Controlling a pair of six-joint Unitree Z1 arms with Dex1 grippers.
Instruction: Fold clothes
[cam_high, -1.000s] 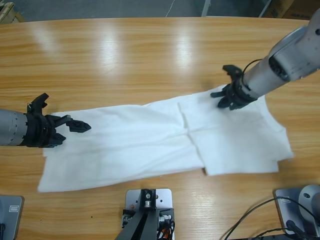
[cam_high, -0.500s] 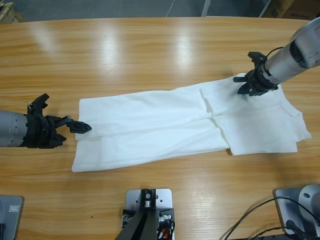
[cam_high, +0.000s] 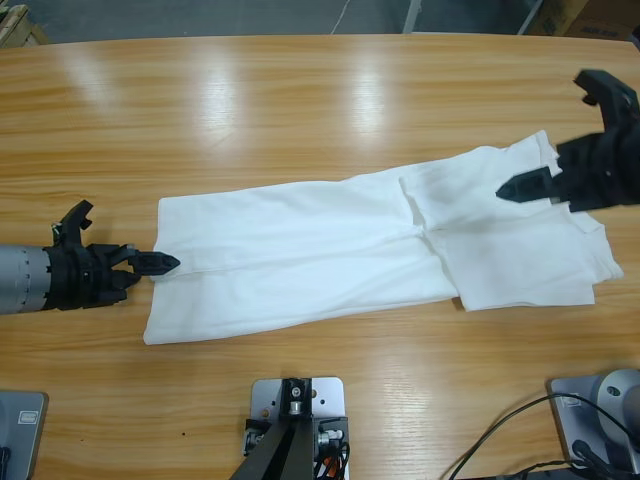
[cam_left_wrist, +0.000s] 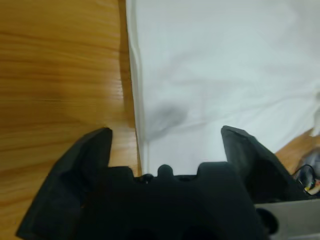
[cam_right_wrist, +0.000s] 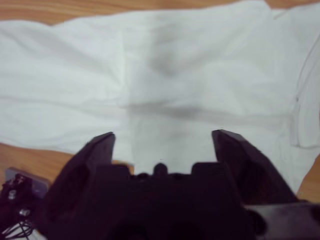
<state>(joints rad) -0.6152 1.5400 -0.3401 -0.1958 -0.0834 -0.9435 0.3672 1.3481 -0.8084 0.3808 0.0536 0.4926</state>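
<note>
T-shirt (cam_high: 330, 250) lies flat on the table (cam_high: 300, 110), folded into a long strip running left to right. My left claw (cam_high: 160, 264) sits wide at its left edge, gripping nothing; my right claw (cam_high: 520, 188) hangs wide above the right end, empty. Risk — thin fabric: one jaw skates over the top, I pinch a single layer and the strip unfolds. Neckline, label and lettering are hidden in the folds.

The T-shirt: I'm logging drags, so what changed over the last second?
The right gripper dragged the T-shirt rightward along the table, then let go and lifted off, open. The left gripper stayed at the shirt's left edge, open.
</note>
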